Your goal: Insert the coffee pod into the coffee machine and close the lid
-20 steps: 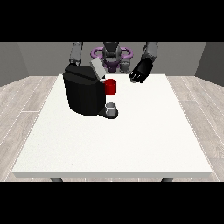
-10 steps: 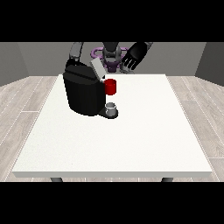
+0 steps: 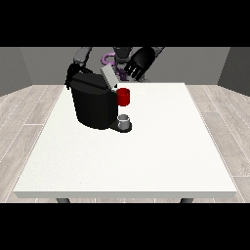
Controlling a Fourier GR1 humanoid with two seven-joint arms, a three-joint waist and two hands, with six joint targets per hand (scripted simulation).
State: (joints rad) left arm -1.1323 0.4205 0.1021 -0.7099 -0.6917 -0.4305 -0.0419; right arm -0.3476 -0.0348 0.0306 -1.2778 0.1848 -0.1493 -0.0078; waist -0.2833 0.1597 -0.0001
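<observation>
Black against the white surface (image 3: 146, 161), the coffee machine (image 3: 93, 105) stands below and to the view's left of the robot hand at the view's right (image 3: 139, 63). That robot hand hangs raised over the far edge, its fingers curled downward with nothing visibly held. The lid (image 3: 109, 77) is tilted up, its long axis slanting up and away from the robot hand's side, just below it. A red thing at the machine (image 3: 123, 96) sits lower, and a grey thing (image 3: 125, 121) rests on the base lower still; I cannot tell it for the pod. The robot hand at the view's left (image 3: 70, 78) is behind the machine, fingers unreadable. To close well, I judge the raised robot hand should come down on the lid's high end and press along its hinge swing.
</observation>
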